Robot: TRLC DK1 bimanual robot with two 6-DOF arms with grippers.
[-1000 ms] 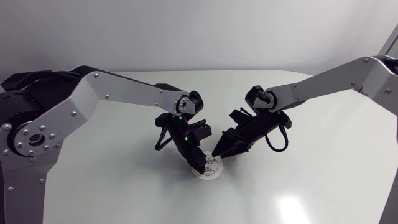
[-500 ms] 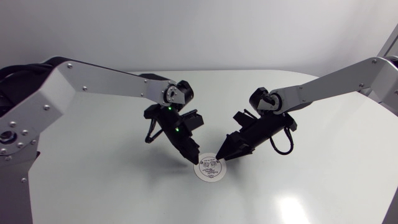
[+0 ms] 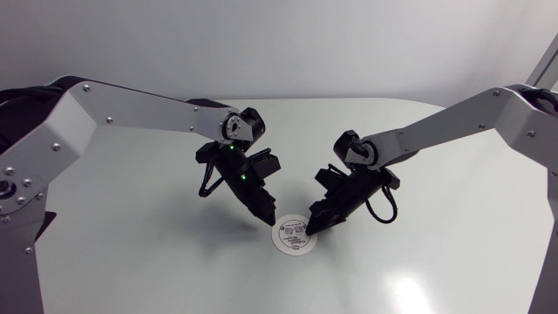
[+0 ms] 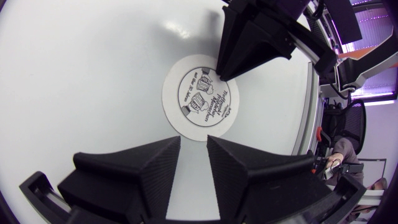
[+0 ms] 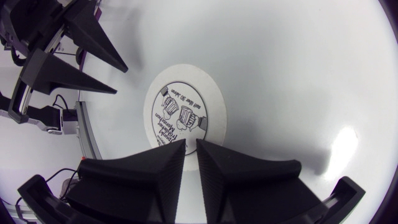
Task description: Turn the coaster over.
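I count one round white printed card coaster (image 3: 294, 237), one white table (image 3: 131, 262), and two matte black wedge-fingered grippers: left gripper (image 3: 268, 220), right gripper (image 3: 311, 225).

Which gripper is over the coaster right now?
The right gripper: its tip overlaps the rim of the coaster. The left gripper sits just off the opposite edge, not over it.

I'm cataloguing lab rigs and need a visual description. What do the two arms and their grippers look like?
The left arm and right arm have silver-grey links dotted with screws and black joints. Black cables loop at each wrist; green lights glow on the left one. The left gripper and right gripper are matte black, each with two broad wedge fingers.
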